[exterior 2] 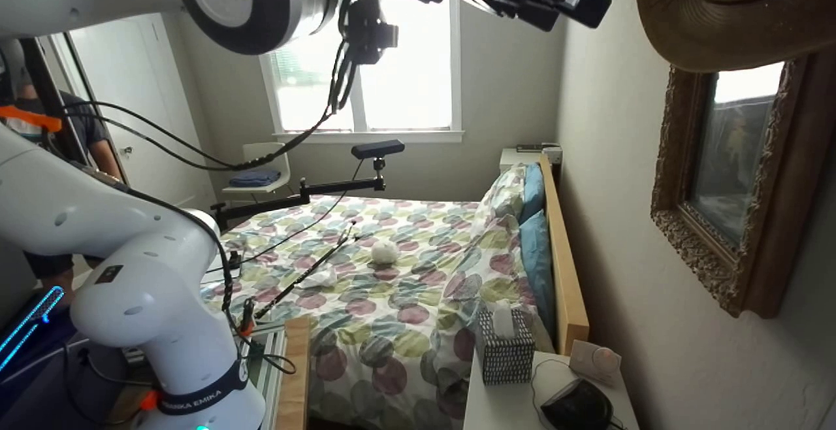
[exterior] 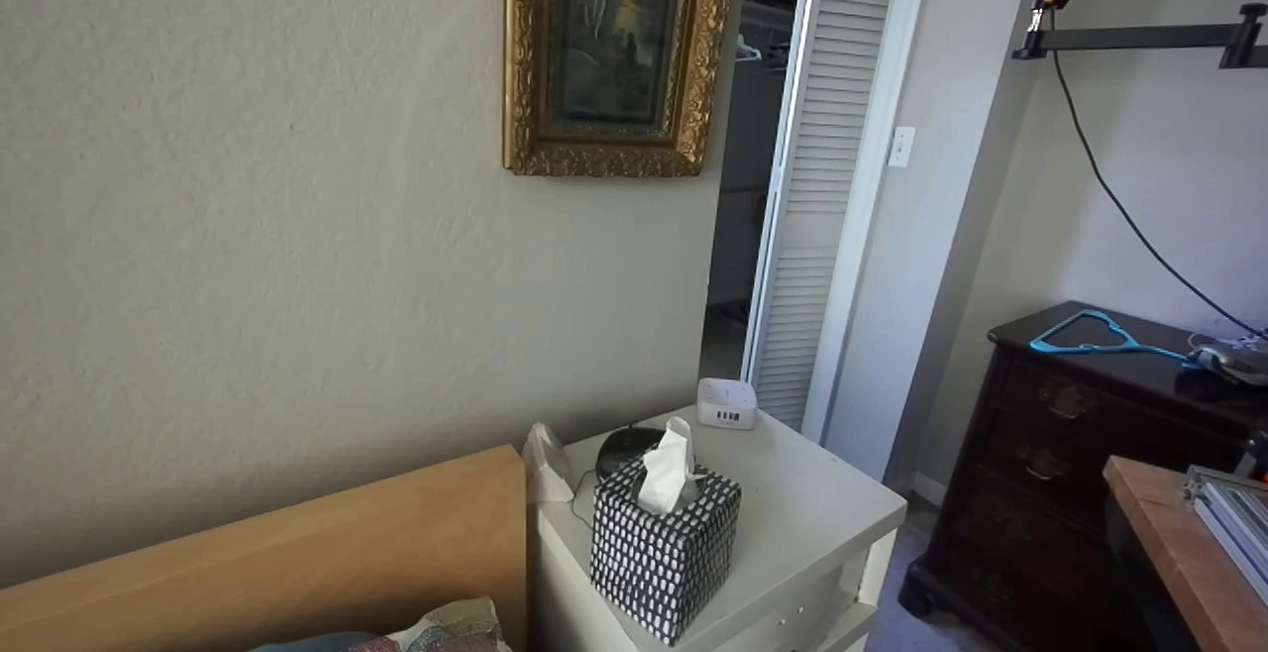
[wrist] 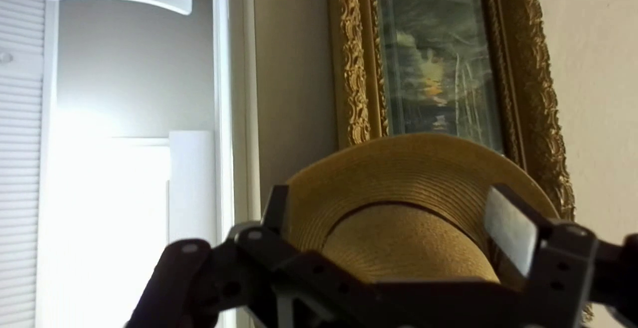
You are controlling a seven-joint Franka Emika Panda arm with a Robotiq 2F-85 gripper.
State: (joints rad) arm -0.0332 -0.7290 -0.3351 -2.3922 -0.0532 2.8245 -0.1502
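Note:
My gripper stands open in the wrist view, its two fingers wide apart. Beyond the fingers is a tan woven hat with a thin dark band, its crown facing me. The lower crown is hidden behind the gripper. In an exterior view the hat is cut off by the top right corner. To its left, across a visible gap, are the gripper's dark fingers, with nothing seen held. What supports the hat is not visible. Behind it hangs a gold-framed picture, also in both exterior views.
Below are a white nightstand with a patterned tissue box, a white device and a black round device. A wooden headboard and bed adjoin it. A camera on a boom extends over the bed.

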